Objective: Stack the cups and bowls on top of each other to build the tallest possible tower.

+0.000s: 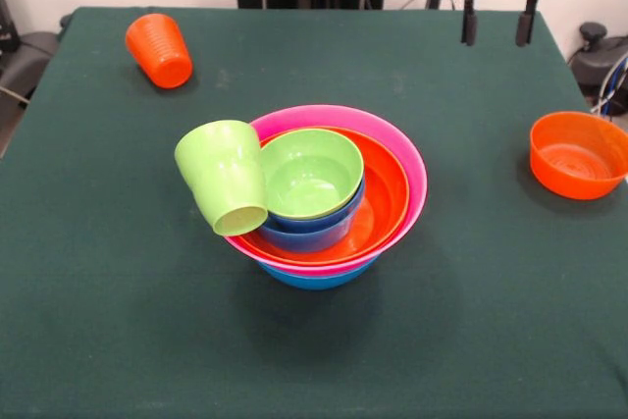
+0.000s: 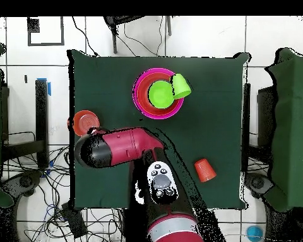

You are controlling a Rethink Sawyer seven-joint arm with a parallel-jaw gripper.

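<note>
The tower stands mid-table: a wide blue bowl at the bottom, then pink and orange ones, a smaller blue one and a lime-green bowl on top. It also shows in the overhead view as the tower. A lime-green cup leans tilted against the pile's left rim, base toward the camera; from above the cup lies at the pile's right. An orange ribbed cup lies at the far left, and an orange bowl sits alone at the right. My gripper hangs open and empty at the far right, apart from all of them.
From above, the red arm reaches across the table's lower left beside the orange bowl. The orange cup lies near the table's lower right. Dark green cloth covers the table.
</note>
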